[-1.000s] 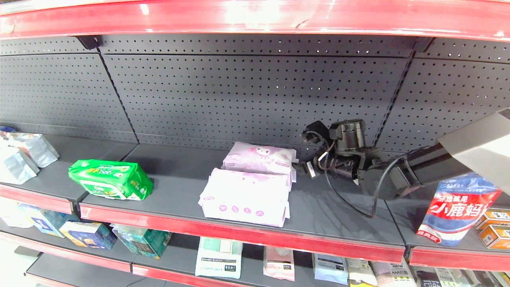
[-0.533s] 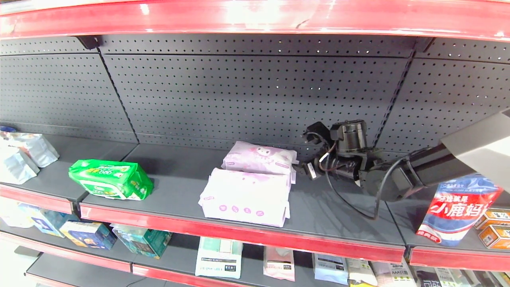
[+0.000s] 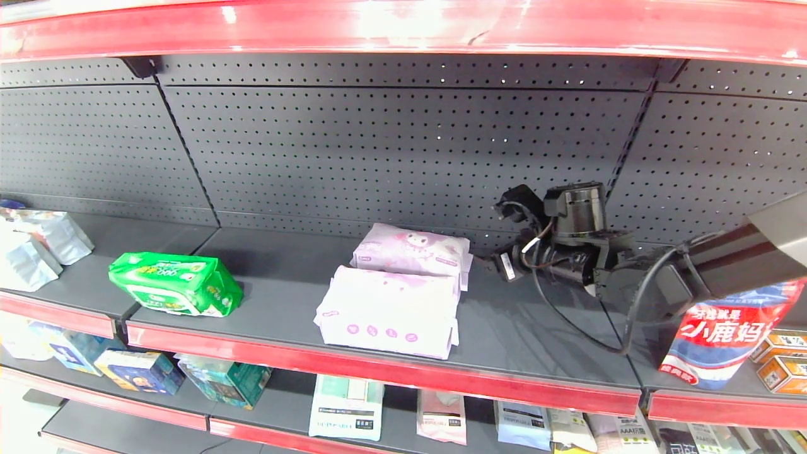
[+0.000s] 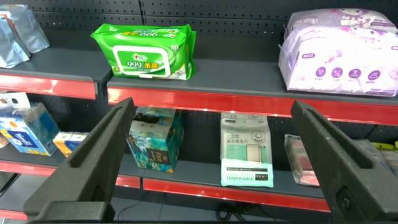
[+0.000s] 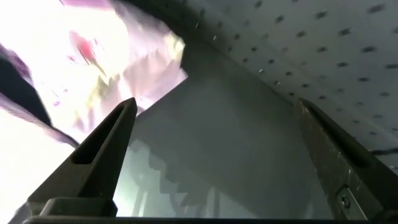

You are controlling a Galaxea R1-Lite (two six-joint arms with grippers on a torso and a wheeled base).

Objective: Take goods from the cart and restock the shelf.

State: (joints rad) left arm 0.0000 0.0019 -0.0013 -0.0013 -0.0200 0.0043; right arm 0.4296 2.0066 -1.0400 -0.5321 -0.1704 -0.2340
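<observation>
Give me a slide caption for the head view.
Open right gripper beside the rear pink pack on the shelf.

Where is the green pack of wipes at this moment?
In the head view, the green pack lies on the left part of the shelf, between the silver bags and the pink packs, touching neither.

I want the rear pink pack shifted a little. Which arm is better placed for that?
Probably right. The right gripper is open over the shelf, just beside the rear pink pack. The left gripper, also open, sits out in front of the shelf, away from the pack.
</observation>
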